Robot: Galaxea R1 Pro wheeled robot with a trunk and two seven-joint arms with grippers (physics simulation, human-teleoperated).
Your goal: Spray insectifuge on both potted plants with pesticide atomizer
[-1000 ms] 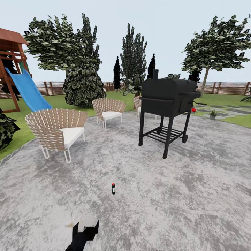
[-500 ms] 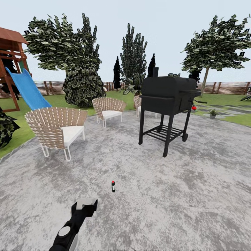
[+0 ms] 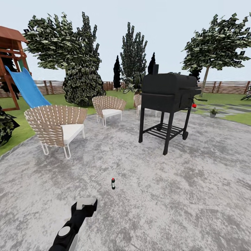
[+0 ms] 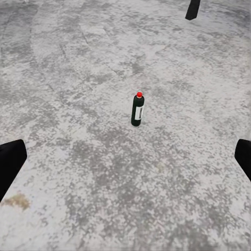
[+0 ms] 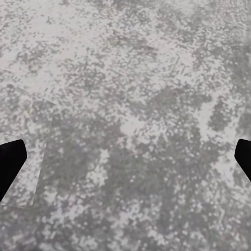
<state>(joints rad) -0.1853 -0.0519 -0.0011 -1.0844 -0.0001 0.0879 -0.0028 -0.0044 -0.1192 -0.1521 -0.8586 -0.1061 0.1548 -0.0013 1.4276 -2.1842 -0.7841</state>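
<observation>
The pesticide atomizer (image 3: 113,183) stands upright on the round grey patio (image 3: 181,195), a slim dark bottle with a red spot on top. My left gripper (image 3: 86,202) reaches out low over the paving, short of the bottle and to its left. In the left wrist view the atomizer (image 4: 137,110) stands ahead of the open left gripper (image 4: 125,162), whose dark fingers (image 4: 10,164) sit wide apart. One potted plant (image 3: 213,113) sits far off at the right on the lawn by the stepping slabs. My right gripper (image 5: 125,162) is open over bare paving.
A black grill on legs (image 3: 167,101) stands on the patio beyond the bottle to the right. Wicker chairs (image 3: 57,127) (image 3: 108,108) sit at the left and back. A blue slide (image 3: 26,87), bushes, trees and a wooden fence (image 3: 223,87) ring the lawn.
My left arm has stretched forward towards the atomizer. The whole view has shifted slightly, so the camera moved; the bottle itself has stayed put.
</observation>
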